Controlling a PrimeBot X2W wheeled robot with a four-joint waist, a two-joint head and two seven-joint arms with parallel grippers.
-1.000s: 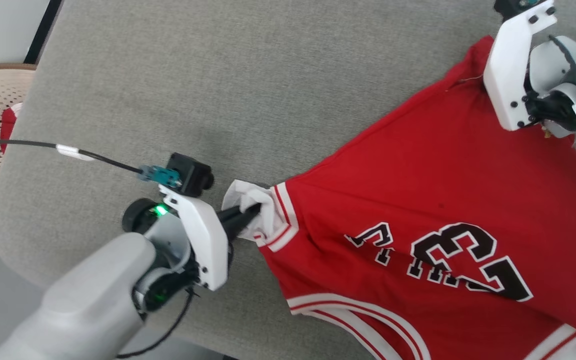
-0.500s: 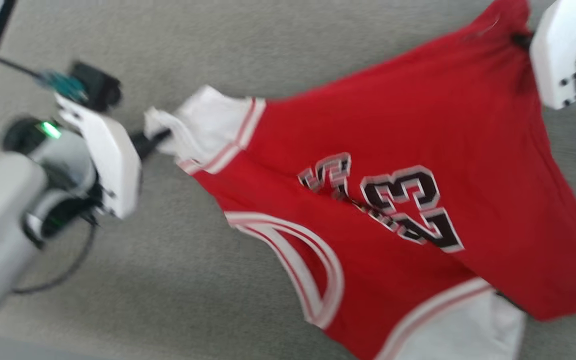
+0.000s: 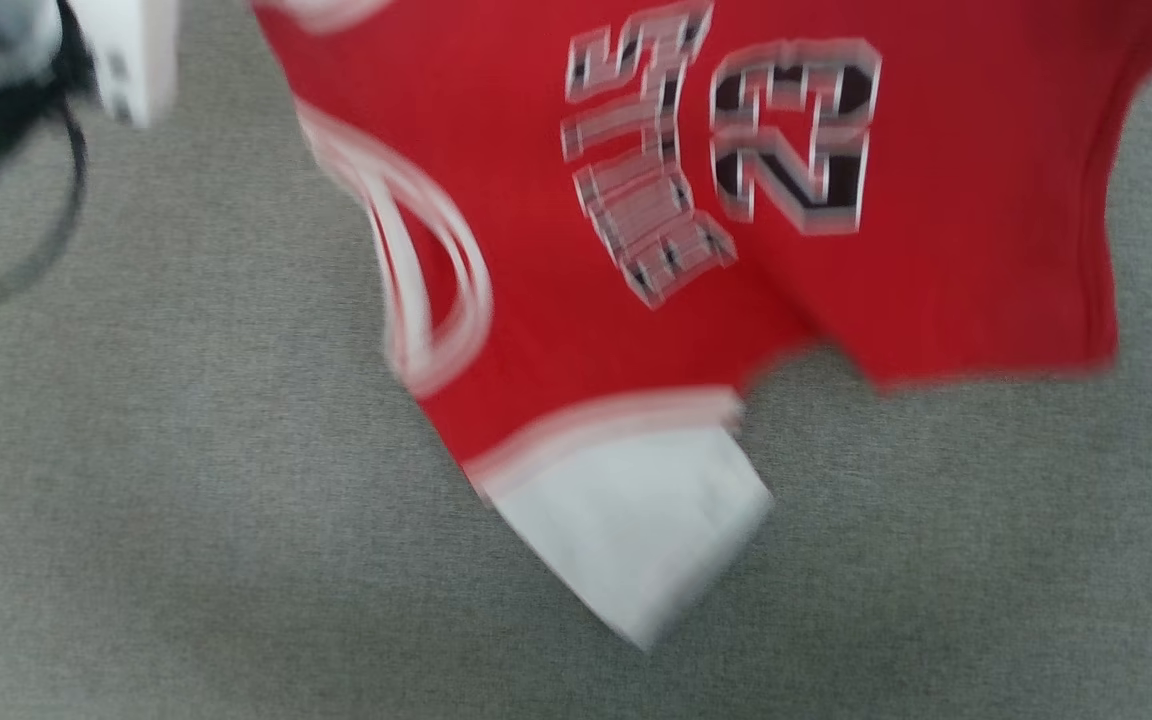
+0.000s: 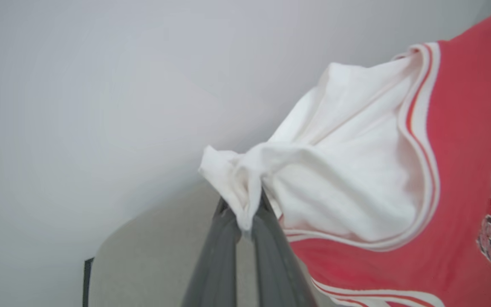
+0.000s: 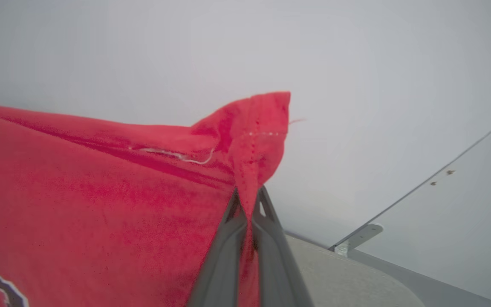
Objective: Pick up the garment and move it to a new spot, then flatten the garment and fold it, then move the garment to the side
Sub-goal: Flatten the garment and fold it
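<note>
1 garment (image 3: 936, 250), red, held up & spread betw. 2 grippers, over the grey surface (image 3: 186, 520). Head view is blurred, so can't tell if its low edge touches the surface. 1 number print (image 3: 716, 150) on the front, w/ 1 striped collar trim (image 3: 406, 300) to the L of it. 2 white sleeves: low sleeve (image 3: 636, 520) hangs lowest in head view, other sleeve (image 4: 348, 179) is bunched at the L gripper (image 4: 245, 219).

L gripper: 2 dark fingers pressed together, clamped on the tip of that other sleeve; cloth folds over the fingertips.

R gripper (image 5: 249, 204): 2 fingers together too, pinching 1 red hem corner (image 5: 262, 128) w/ stitching & a loose thread. The corner stands up past the tips.

Pale wall (image 4: 100, 85) behind both grips. In head view, 1 white wrist housing (image 3: 131, 60) & 1 looped cable (image 3: 71, 210) sit top L, near the garment's edge.
</note>
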